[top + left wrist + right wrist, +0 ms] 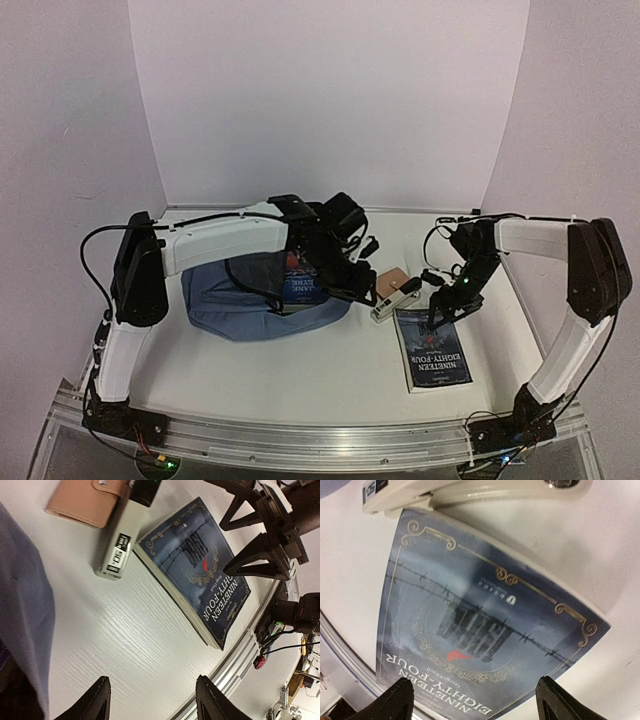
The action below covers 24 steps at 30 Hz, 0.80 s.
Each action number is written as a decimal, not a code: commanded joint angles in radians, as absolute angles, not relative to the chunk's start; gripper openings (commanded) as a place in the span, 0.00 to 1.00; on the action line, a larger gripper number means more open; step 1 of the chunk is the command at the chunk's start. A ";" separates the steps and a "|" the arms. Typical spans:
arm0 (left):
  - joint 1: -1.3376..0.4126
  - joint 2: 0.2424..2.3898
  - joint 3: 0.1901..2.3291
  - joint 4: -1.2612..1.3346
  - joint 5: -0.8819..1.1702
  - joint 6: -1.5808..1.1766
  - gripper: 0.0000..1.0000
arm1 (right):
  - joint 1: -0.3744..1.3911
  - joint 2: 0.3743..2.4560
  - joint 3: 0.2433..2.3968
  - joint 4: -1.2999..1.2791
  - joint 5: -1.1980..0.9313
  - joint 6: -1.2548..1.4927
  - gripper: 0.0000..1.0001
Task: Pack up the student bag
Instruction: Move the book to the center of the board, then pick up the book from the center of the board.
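The bag (240,300) is lying on the worktop (300,390), left of centre; looking soft and floppy, probably best gripped at its opening's rim. The left hand (152,700) is gaping empty; the right hand (475,705) is gaping above the book (432,350).

- Student bag (235,305): plain slate-blue fabric, crossed by dark strap lines.
- Book (432,348), at 3 o'clock from the bag: deep blue-grey cover, gold scrolled border, dark barbed-wire lines, one small red mark, pale lettering.
- Pouch (393,283), at 11 o'clock from that book: plain tan-pink.
- Stapler, at 7 o'clock from the pouch: cream, black-and-white label.
- Second book (300,283), inside the bag, toward its right side: dark blue, pale lettering.
- Table (300,390): white, faint wood-grain streaks.
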State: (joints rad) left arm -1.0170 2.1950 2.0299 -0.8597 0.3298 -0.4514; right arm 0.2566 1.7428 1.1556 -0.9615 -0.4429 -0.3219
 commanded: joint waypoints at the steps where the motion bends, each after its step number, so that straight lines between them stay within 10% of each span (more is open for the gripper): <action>1: -1.061 2.166 1.962 -0.753 0.350 -0.507 0.59 | 0.209 1.705 1.238 -1.103 -0.508 -0.268 0.85; 24: -1.107 2.348 2.065 -0.532 0.384 -0.704 0.63 | -0.093 2.022 1.372 -1.251 -0.807 -0.239 0.90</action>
